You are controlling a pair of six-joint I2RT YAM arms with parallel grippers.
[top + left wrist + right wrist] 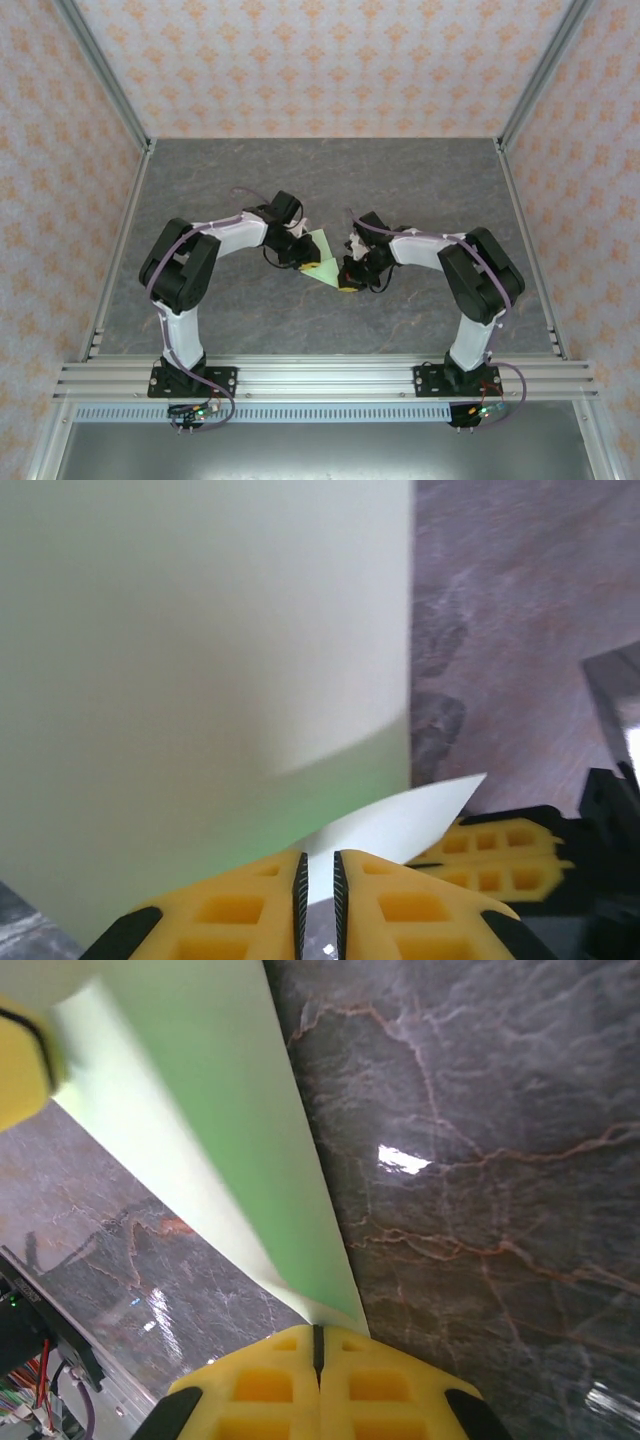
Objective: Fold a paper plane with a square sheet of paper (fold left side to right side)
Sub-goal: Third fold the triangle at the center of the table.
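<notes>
The square sheet of paper [320, 262], pale green, hangs between my two grippers at the middle of the table, bowed up instead of lying flat. In the left wrist view the sheet [200, 660] looms close. One pale corner of it sits in the thin slit between the fingers of my left gripper [318, 855], which is still part open. My right gripper [319, 1328] is shut on another corner, and the sheet [230, 1110] curls away from it in two layers. Seen from above, the left gripper [300, 255] and the right gripper [347, 278] are close together.
The dark marbled table [400, 180] stretches free behind and to both sides of the arms. Patterned walls and metal posts box it in, and an aluminium rail [320, 378] runs along the near edge. The right gripper's yellow fingers [490, 845] lie just beside my left fingers.
</notes>
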